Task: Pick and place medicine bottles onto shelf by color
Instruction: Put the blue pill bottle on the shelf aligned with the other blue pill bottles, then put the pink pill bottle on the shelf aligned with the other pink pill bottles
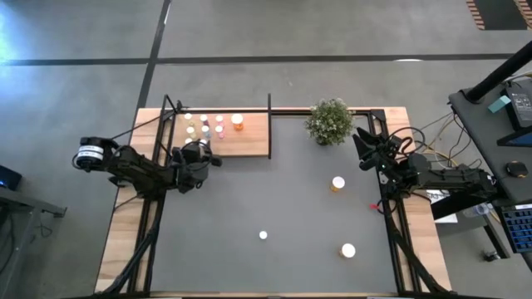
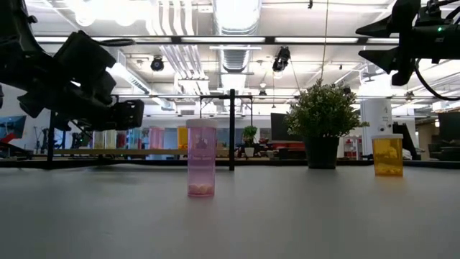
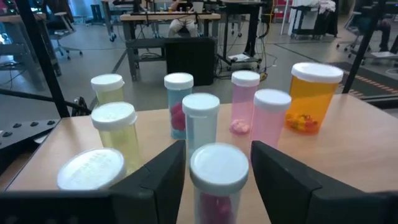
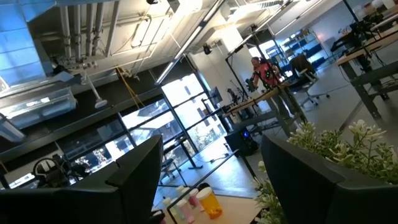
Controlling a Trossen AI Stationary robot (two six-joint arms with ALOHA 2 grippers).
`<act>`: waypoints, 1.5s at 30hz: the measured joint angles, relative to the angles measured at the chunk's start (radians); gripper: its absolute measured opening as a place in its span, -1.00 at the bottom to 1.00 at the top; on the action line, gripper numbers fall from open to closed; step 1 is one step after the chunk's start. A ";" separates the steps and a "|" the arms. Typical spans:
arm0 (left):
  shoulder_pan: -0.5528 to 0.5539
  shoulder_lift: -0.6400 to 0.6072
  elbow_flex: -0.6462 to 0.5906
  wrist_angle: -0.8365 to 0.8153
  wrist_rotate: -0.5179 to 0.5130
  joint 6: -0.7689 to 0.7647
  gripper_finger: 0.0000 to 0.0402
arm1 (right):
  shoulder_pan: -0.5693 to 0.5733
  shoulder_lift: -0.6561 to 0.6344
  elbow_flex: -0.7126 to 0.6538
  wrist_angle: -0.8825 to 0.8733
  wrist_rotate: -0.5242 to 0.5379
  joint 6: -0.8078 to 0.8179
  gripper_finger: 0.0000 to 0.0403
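Observation:
The light-wood shelf (image 1: 251,144) stands at the table's far left. On it stand white-capped bottles in rows by colour: yellow-green (image 3: 114,127), bluish (image 3: 200,121), pink (image 3: 268,121) and a larger orange one (image 3: 311,96). My left gripper (image 1: 199,154) is open at the shelf's near edge. Its fingers flank a white-capped bottle with red pills (image 3: 217,177), which stands in line with the bluish ones; small gaps show beside its cap. My right gripper (image 1: 363,143) is open and empty, raised beside the plant. Three more bottles stand on the table: orange (image 1: 338,183), pink (image 2: 201,158) and another (image 1: 348,250).
A bushy potted plant (image 1: 330,121) stands at the table's far edge, right of the shelf. Thin black posts (image 1: 269,124) rise at the shelf's corners. The dark grey tabletop (image 1: 274,191) lies open between the arms.

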 joint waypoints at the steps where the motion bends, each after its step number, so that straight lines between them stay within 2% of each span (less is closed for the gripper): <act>1: 0.000 -0.007 0.001 0.001 -0.001 0.008 -0.17 | 0.000 0.000 0.000 0.000 0.000 0.000 0.29; 11: -0.001 -0.128 0.001 0.001 -0.005 0.102 -0.17 | 0.000 0.000 0.000 0.000 0.000 0.000 0.29; 19: -0.001 -0.283 0.008 0.039 0.009 0.345 -0.17 | 0.000 0.000 0.000 0.000 0.000 0.000 0.29; 23: -0.001 -0.359 0.010 0.136 0.114 0.503 -0.17 | 0.000 0.000 0.000 0.000 0.000 0.000 0.29; 28: -0.001 -0.414 0.010 0.238 0.360 0.546 -0.17 | 0.000 0.000 0.000 0.000 0.000 0.000 0.29; 32: -0.009 -0.415 0.033 0.262 0.553 0.545 -0.17 | 0.000 0.000 0.000 0.000 0.000 0.000 0.29; 36: -0.057 -0.377 0.102 0.262 0.657 0.545 -0.17 | 0.000 0.000 0.000 0.000 0.000 0.000 0.29; 39: -0.120 -0.323 0.173 0.251 0.662 0.551 -0.17 | 0.000 0.000 0.000 0.000 0.000 0.000 0.29; 45: -0.259 -0.188 0.291 0.145 0.601 0.544 -0.17 | 0.000 0.000 0.000 0.000 0.000 0.000 0.29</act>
